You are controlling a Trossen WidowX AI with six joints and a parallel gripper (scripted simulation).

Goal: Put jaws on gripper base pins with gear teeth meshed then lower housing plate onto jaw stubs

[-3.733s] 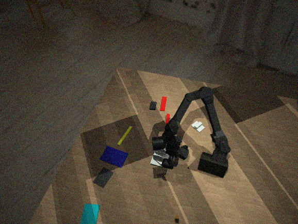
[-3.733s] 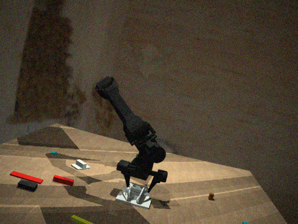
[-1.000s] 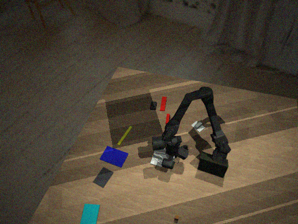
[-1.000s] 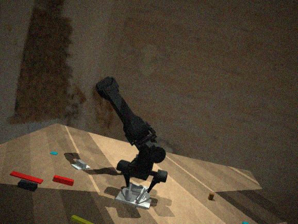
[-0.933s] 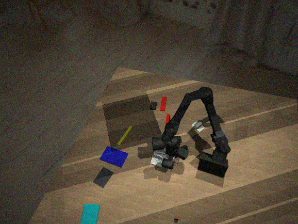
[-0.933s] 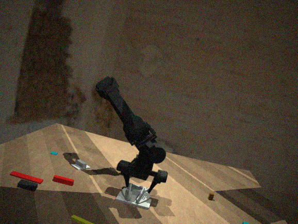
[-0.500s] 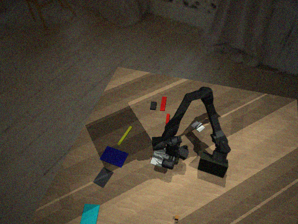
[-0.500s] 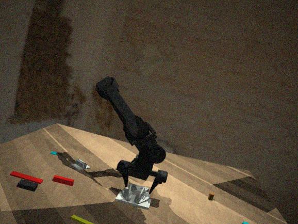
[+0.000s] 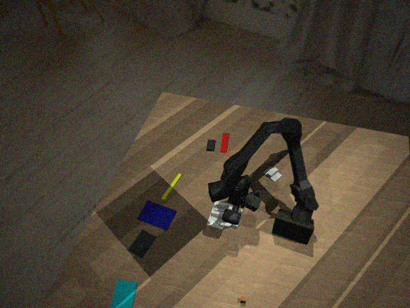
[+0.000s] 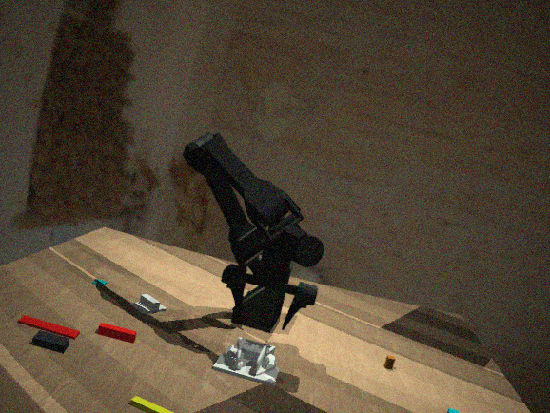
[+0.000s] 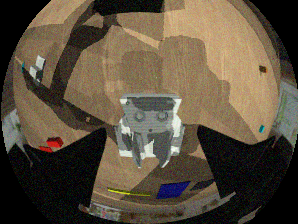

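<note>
The white gripper base (image 9: 211, 223) (image 10: 245, 373) lies flat on the table in front of the arm. Two grey jaws (image 10: 263, 363) stand out side by side from it; their tips also show in the wrist view, where the left jaw (image 11: 136, 150) and right jaw (image 11: 162, 146) point down the frame. A grey part with two round bumps (image 11: 150, 124), seemingly the housing plate, covers their rear ends. Whether it is level or fully closed, and whether the teeth mesh, cannot be told. My gripper (image 10: 261, 320) (image 11: 153, 132) is open and empty, above and apart from the assembly.
A small white part with a block (image 9: 274, 174) (image 10: 149, 303) (image 11: 37, 68) lies apart. Red bars (image 10: 117, 332), a black block (image 9: 211, 145) (image 10: 50, 342), a yellow bar (image 9: 172, 186), a blue plate (image 9: 157, 215) and a small orange piece (image 9: 242, 299) (image 10: 389, 362) lie around.
</note>
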